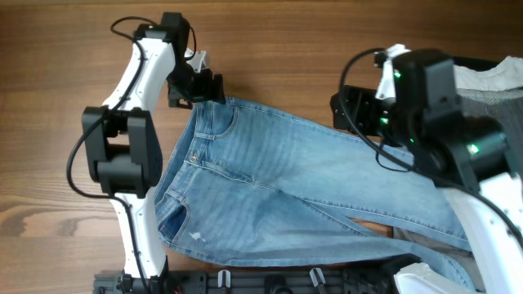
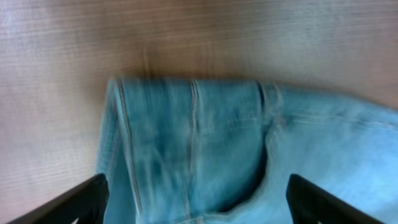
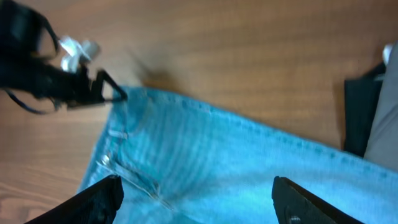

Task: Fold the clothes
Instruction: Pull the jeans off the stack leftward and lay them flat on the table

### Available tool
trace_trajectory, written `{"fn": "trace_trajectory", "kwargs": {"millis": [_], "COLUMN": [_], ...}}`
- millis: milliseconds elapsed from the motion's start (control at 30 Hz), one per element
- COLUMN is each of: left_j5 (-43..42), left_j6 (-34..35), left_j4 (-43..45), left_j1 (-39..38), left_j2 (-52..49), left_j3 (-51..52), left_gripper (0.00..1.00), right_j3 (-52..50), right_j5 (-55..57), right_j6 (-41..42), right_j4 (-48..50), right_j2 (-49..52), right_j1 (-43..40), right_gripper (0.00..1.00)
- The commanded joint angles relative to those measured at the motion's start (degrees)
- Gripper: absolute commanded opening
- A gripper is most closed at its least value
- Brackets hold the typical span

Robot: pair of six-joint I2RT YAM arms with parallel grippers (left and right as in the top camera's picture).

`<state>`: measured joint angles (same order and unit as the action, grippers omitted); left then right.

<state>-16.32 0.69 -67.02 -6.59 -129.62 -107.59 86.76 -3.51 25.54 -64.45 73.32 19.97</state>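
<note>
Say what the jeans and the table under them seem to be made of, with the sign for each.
The jeans: probably cotton denim, light blue, faded and matt; signs are the fine ribbed weave, raised stitched seams and a small worn spot. The table: wood or wood-look laminate, brown, smooth; long grain lines run across it, but solid wood or veneer cannot be told.
</note>
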Motion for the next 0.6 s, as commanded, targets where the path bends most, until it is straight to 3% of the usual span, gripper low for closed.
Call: {"fn": "trace_trajectory", "kwargs": {"millis": [0, 67, 133, 167, 200, 267, 300, 333, 367, 467, 500, 567], "left_j5": [4.42, 4.22, 4.17, 4.17, 4.17, -0.33, -1.05, -1.01, 0.02, 21.66, 26.62, 27.36], "left_j6": [-3.65, -5.75, -6.29, -6.32, -6.8, -11.74, -12.07, -12.04, -11.63, 7.19, 10.34, 10.51], "left_j4": [5.97, 6.88, 6.62, 6.67, 7.13, 8.33, 8.83, 8.79, 8.74, 7.45, 5.75, 3.61], "left_j1": [0.15, 0.15, 0.15, 0.15, 0.15, 0.15, 0.15, 0.2, 0.42, 5.64, 10.47, 18.99], "left_j2": [-2.71, -4.07, -5.11, -5.2, -5.2, -5.2, -5.2, -5.18, -4.66, -1.81, 0.0, 2.25], "left_j3": [-0.13, -0.13, 0.07, 0.42, 1.2, 3.82, 4.33, 4.31, 4.0, -1.84, -5.84, -11.41], "left_gripper": [0.94, 0.9, 0.74, 0.6, 0.53, 0.29, 0.11, 0.04, 0.04, 0.04, 0.04, 0.04], "right_j3": [0.13, 0.13, 0.13, 0.13, 0.13, 0.13, 0.13, 0.13, 0.13, 0.13, 0.13, 0.13], "right_j5": [-2.69, -4.52, -4.46, -4.46, -4.46, -4.46, -4.42, -4.42, -4.44, -4.46, -4.46, -4.46], "right_j6": [0.52, 0.57, 0.57, 0.57, 0.59, 0.66, 1.66, 1.66, 1.66, 1.64, 1.66, 1.64], "right_j4": [-1.2, -1.22, -1.09, -0.74, -0.52, -0.52, -0.55, -0.5, -0.5, -0.57, -0.57, -0.57], "right_j2": [4.96, 7.41, 8.02, 8.0, 8.0, 8.0, 8.0, 8.0, 8.0, 8.0, 8.0, 8.0], "right_j1": [-0.17, -0.17, -0.17, -0.17, -0.17, -0.17, -0.17, -0.17, -0.17, -0.17, -0.17, -0.17], "right_gripper": [0.82, 0.82, 0.82, 0.82, 0.82, 0.82, 0.82, 0.82, 0.82, 0.82, 0.82, 0.82]}}
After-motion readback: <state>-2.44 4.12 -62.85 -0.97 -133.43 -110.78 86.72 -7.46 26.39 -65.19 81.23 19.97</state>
